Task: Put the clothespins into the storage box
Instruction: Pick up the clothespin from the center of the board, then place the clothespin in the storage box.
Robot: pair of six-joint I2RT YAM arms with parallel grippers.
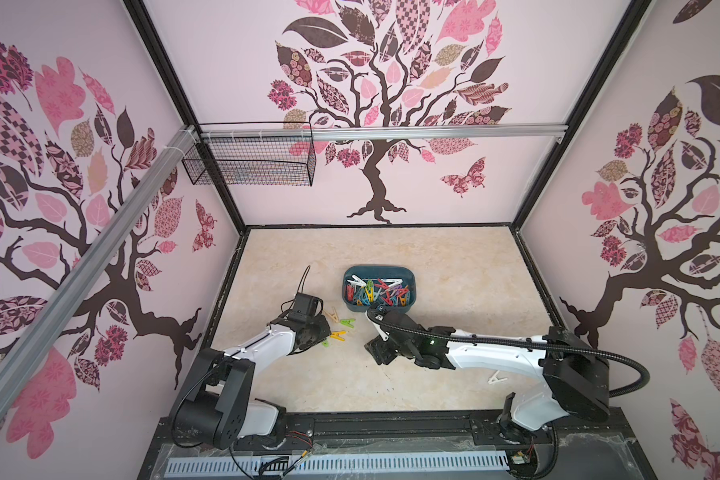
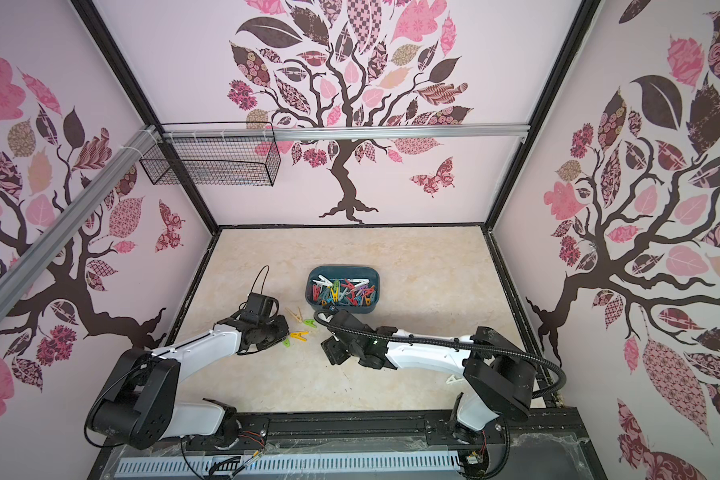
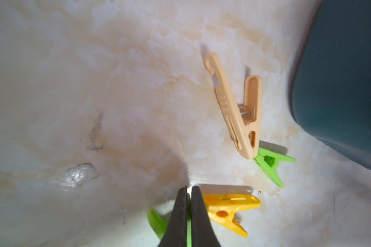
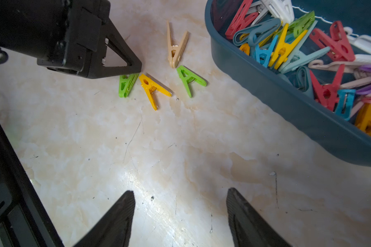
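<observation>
— Where's the left tool (image 3: 188, 192)?

— Clamped on a green clothespin (image 3: 155, 222) lying on the table (image 3: 94, 96), and it's a thin bite. The pin could squirt out on the lift, or drag the yellow clothespin (image 3: 227, 206) just beside it. My right tool (image 4: 180, 198) is apart and empty, near the storage box (image 4: 266, 89).

— Anything hidden?

— The bite itself, because my fingers (image 3: 178, 213) cover it. A white clothespin (image 1: 496, 378) sits half under my right arm.

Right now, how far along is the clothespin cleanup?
Done: most clothespins lie in the storage box. In hand: the left end effector is shut on a green clothespin on the table; the right end effector is open, empty. Left: the yellow clothespin, beige clothespin, second green clothespin, and a white clothespin near the right arm.
</observation>
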